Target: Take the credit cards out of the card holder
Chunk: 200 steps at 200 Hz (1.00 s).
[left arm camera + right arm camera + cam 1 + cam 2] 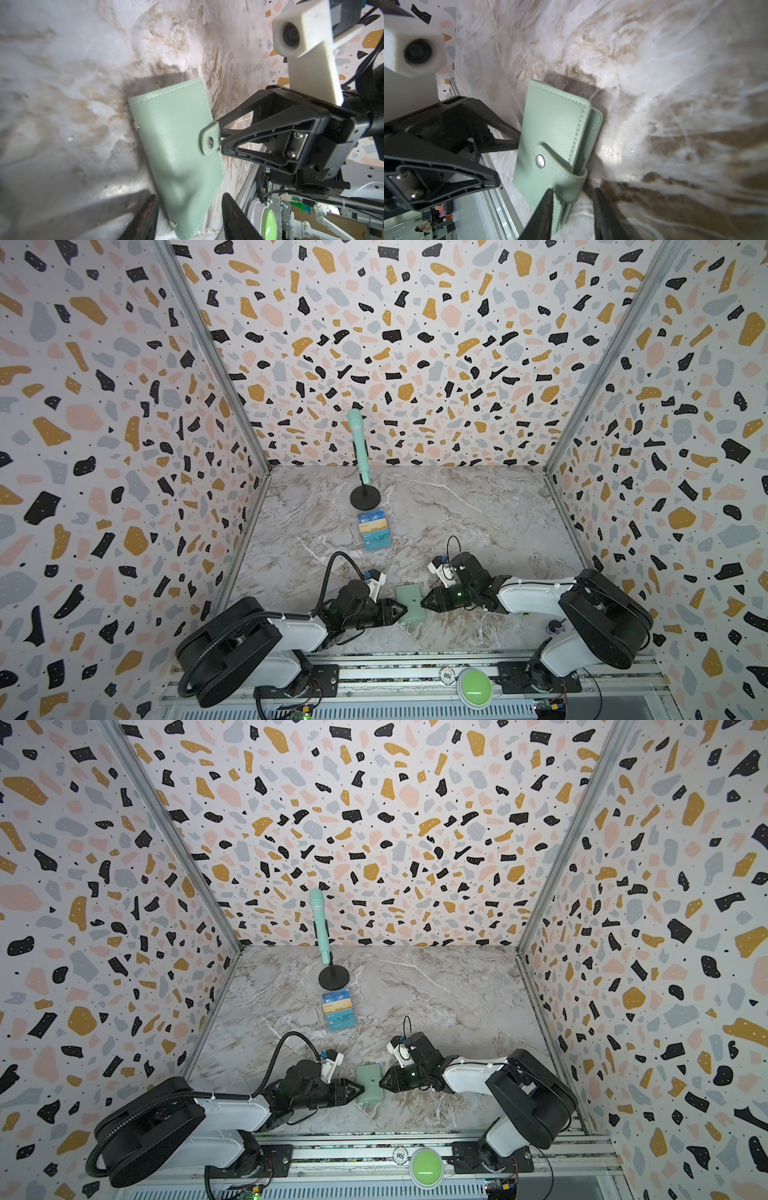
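Mint-green and stitched like leather, the card holder (410, 602) lies flat and shut close to the front edge of the desk (478, 510), about halfway along it. I have one arm on each side of it so it cannot slide away. The left gripper (400, 610) has its jaws apart, one above and one below the spine side, ready to hold the little book in place. The right gripper (423, 602) faces it from the other side, with its jaws on either side of the snap tab (548, 164). I cannot tell if they pinch it yet. I think the tab must pop open first, because the credit cards are hidden inside and I cannot see them.
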Tool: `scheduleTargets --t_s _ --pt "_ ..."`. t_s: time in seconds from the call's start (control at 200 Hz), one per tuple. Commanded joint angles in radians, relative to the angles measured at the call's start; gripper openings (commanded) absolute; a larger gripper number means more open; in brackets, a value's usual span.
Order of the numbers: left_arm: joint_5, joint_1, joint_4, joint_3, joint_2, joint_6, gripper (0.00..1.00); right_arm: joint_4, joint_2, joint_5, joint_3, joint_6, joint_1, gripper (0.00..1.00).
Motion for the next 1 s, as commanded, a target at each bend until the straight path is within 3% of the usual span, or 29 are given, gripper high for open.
scheduleTargets --t_s 0.0,0.34,0.636,0.996 --pt "0.026 -0.009 0.082 0.003 0.022 -0.032 0.52 0.014 0.007 -0.003 -0.012 0.003 0.006 0.33" --pt "0.040 -0.009 0.155 0.014 0.051 -0.068 0.55 0.046 0.045 -0.018 -0.012 0.011 0.006 0.28" --pt "0.043 -0.008 0.232 0.016 0.033 -0.098 0.55 0.143 0.044 -0.100 -0.033 0.034 0.006 0.27" --pt "-0.006 -0.009 0.121 0.036 -0.021 -0.049 0.57 0.270 0.049 -0.204 -0.056 0.081 0.003 0.27"
